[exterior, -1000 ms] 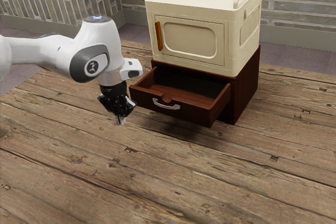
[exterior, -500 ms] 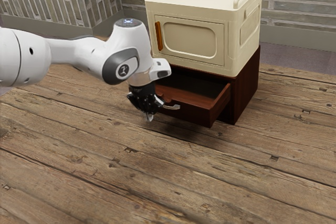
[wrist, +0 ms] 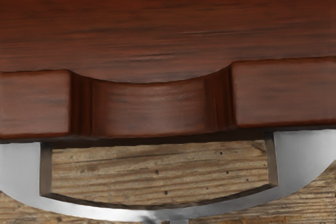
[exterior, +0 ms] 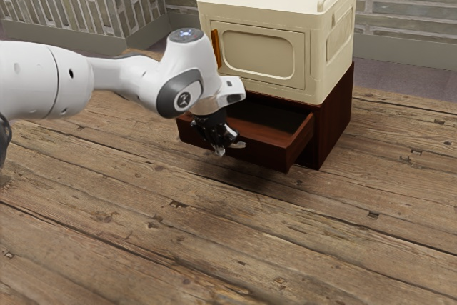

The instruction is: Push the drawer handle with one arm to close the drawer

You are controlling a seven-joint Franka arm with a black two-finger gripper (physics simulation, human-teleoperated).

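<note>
- The end effector (exterior: 220, 151) is clenched, its fingertips drawn together with nothing gripped between them.
- Its tips are down at the front of the silver handle (wrist: 131, 215); whether they press on the metal or stop just short, I cannot tell.
- In the exterior view, the end effector covers much of the handle, leaving its end toward the exterior view's right visible, and the wrist hides part of the drawer's rim.
- The wrist view cuts off both outer ends of the handle; pale and dark slivers at its lower edge are too small to make out.
- The drawer (exterior: 268, 149) stands pulled out of the dark wooden cabinet (exterior: 335, 119), its front panel and handle right by the end effector.
- The curved notch (wrist: 157, 106) in the drawer's front panel lies between the handle and the drawer's inside.
- A cream cabinet (exterior: 260, 51) sits on top of the dark one.
</note>
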